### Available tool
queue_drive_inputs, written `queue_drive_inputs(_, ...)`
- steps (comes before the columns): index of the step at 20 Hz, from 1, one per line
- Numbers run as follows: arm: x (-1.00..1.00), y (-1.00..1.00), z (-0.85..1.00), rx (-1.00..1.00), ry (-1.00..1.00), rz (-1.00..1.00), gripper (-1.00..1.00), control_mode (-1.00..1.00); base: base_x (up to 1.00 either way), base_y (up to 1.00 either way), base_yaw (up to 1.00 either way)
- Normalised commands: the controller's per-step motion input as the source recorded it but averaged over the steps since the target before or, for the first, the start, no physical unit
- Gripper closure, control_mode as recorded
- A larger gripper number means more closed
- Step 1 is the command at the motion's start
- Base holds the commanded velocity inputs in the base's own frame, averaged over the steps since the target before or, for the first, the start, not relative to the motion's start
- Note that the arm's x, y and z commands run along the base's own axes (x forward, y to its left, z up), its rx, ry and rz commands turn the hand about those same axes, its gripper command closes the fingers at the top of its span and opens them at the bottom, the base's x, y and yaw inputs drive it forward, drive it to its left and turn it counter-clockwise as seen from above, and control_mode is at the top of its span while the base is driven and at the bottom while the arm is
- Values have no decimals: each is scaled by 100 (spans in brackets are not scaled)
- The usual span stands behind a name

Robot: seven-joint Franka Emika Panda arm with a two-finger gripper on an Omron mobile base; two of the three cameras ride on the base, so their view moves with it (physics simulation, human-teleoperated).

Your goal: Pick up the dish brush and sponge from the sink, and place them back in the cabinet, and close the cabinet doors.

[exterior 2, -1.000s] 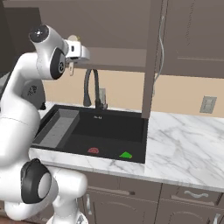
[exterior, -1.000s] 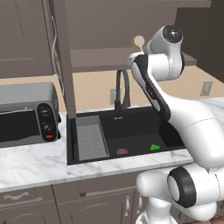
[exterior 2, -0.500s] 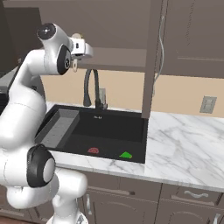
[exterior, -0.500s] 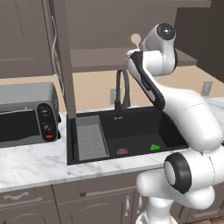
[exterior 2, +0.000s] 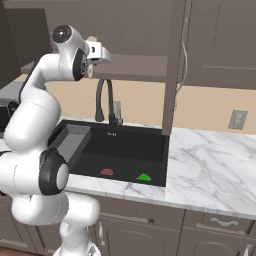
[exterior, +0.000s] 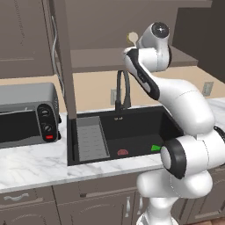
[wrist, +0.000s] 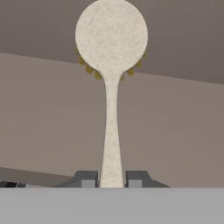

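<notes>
The dish brush point(wrist: 111, 35) has a round cream head and a thin pale handle. My gripper point(wrist: 111, 180) is shut on the handle's end, with one dark fingertip on each side. In the left base view the brush head point(exterior: 132, 37) peeks out beside my raised arm, just above the cabinet shelf point(exterior: 96, 59). From the right base view the gripper point(exterior 2: 105, 54) is up at the shelf's front edge point(exterior 2: 140, 65). The green sponge point(exterior: 156, 148) point(exterior 2: 144, 177) lies on the floor of the black sink point(exterior: 140, 127), to the right of the red drain point(exterior: 123, 152). A cabinet door point(exterior: 66, 66) point(exterior 2: 172, 65) stands open, seen edge-on.
A black arched faucet point(exterior: 122, 90) rises behind the sink, below my hand. A grey ribbed tray point(exterior: 91, 138) fills the basin's left part. A toaster oven point(exterior: 26, 114) sits on the marble counter point(exterior 2: 210, 165) at the left. A wall outlet point(exterior 2: 235, 119) is at the right.
My arm has swung its upper joints round and carried the brush a little further in towards the cabinet shelf. The sponge and the doors have not moved.
</notes>
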Motion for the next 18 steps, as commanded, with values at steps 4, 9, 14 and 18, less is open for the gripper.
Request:
queue_drive_inputs(4,37,0,0,0,0,0,100,-100,0,0,0)
queue_drive_inputs(9,32,0,0,0,0,0,100,-100,0,0,0)
queue_drive_inputs(14,32,0,0,0,0,0,100,-100,0,0,0)
queue_drive_inputs(18,30,0,0,0,0,0,100,-100,0,0,0)
